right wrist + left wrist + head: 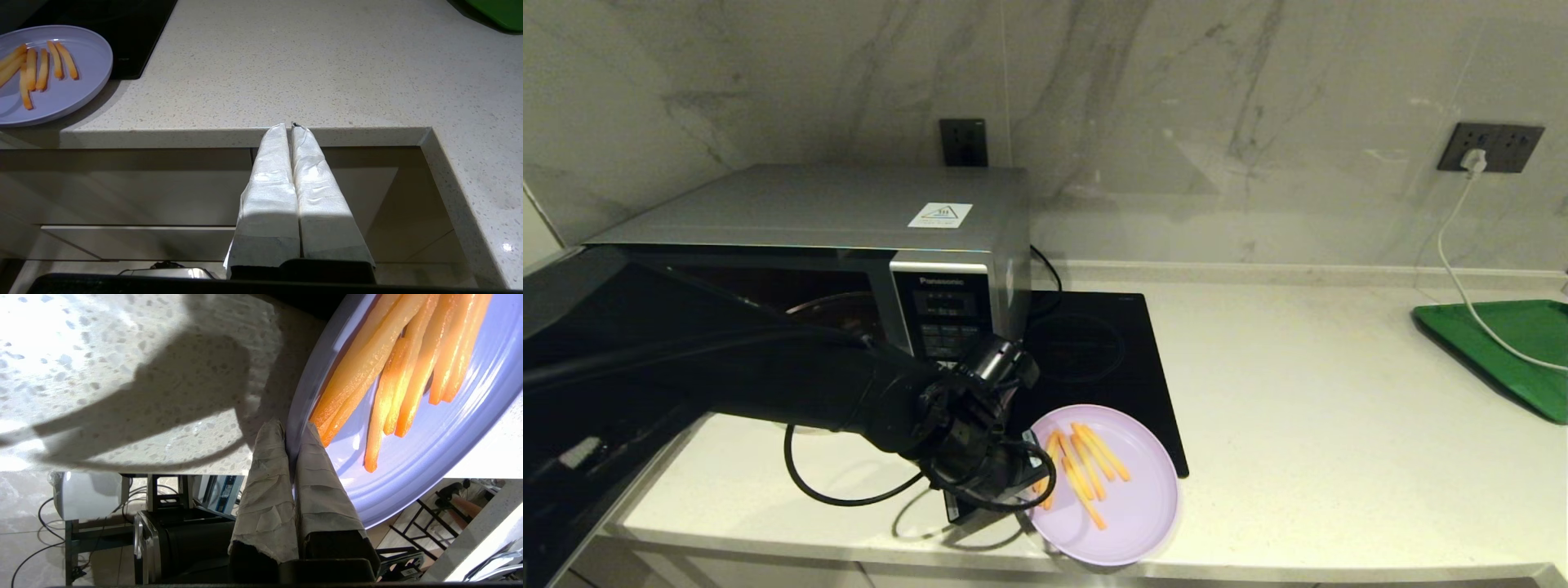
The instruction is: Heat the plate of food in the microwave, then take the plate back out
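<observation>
Left fingers: the rim of the plate of food (412, 465) is being pinched between the two padded fingers (265, 486) of the left gripper (292, 428), one pad inside the rim and one outside, closed tight on it.
Held thing: the lilac plate is being gripped at the edge nearest the arm; the orange sticks (392, 367) are lying fanned across it, their near ends just beside the inner pad.
Plate position: the plate is being kept at the front edge of the counter (1298, 425), part over the corner of the black hob (1094, 351) and part past the counter's lip; whether it is resting or being carried just clear of the surface cannot be settled from these views, though it is probably lifted slightly.
Microwave: the microwave (833, 212) is standing behind the arm with its dark door (572, 327) swung open toward the camera, and the turntable inside is showing bare.
Right gripper: the right gripper (292, 126) is being held parked above the level of the counter's front edge, its fingers pressed together on nothing.
Progress: the door is opened and the plate is grasped. Whether heating is done cannot be told.
Remaining: if the plate is outbound, loading, closing, heating, reopening and retrieval are all being left to do.
Elsewhere: a green tray (1511, 343) is lying far to the right, uninvolved.
</observation>
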